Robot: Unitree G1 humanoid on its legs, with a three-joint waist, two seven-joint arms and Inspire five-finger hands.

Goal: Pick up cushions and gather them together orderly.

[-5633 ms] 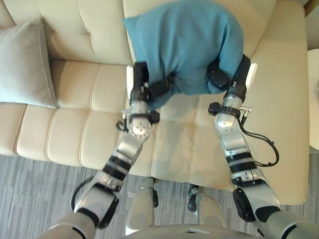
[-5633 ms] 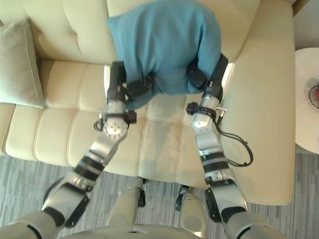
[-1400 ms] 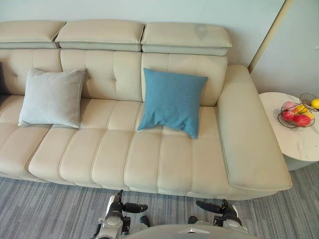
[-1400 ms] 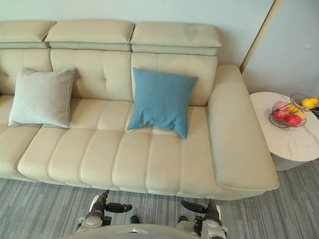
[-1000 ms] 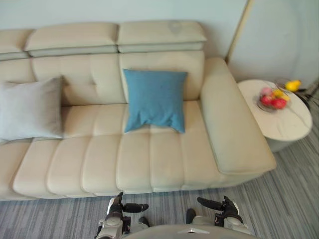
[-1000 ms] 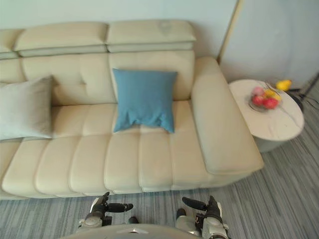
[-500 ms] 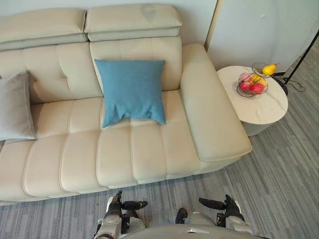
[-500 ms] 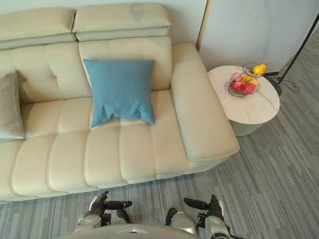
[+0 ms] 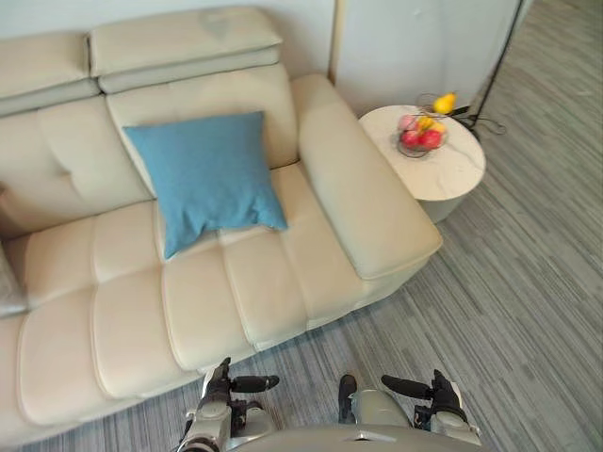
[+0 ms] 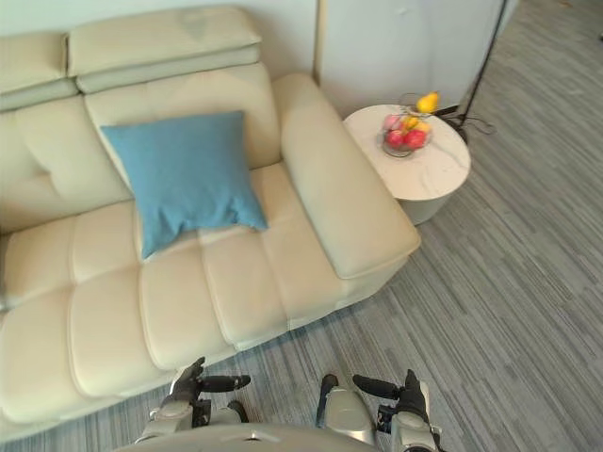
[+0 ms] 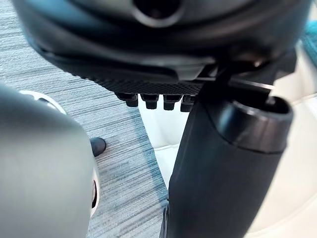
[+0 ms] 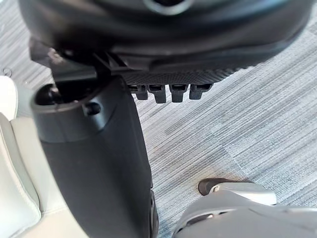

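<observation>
A blue cushion (image 9: 203, 179) leans upright against the back of the cream sofa (image 9: 367, 212), beside the right armrest, with nothing touching it. A thin strip of a grey cushion (image 9: 7, 282) shows at the far left of the seat. My left hand (image 9: 247, 384) and right hand (image 9: 415, 387) hang low over the carpet in front of the sofa, well short of both cushions. Each hand is open and holds nothing. In the wrist views the left hand (image 11: 223, 163) and the right hand (image 12: 94, 158) have carpet and the sofa's edge past them.
A round white side table (image 9: 452, 174) stands right of the armrest and carries a wire bowl of fruit (image 9: 421, 134). A thin black lamp pole (image 9: 499, 52) rises behind it. Grey striped carpet (image 9: 509, 301) spreads to the right.
Both hands, earlier shut on the blue cushion at the sofa back, have let go and dropped low. The camera has since swung right, so the grey cushion slid to the left edge.
</observation>
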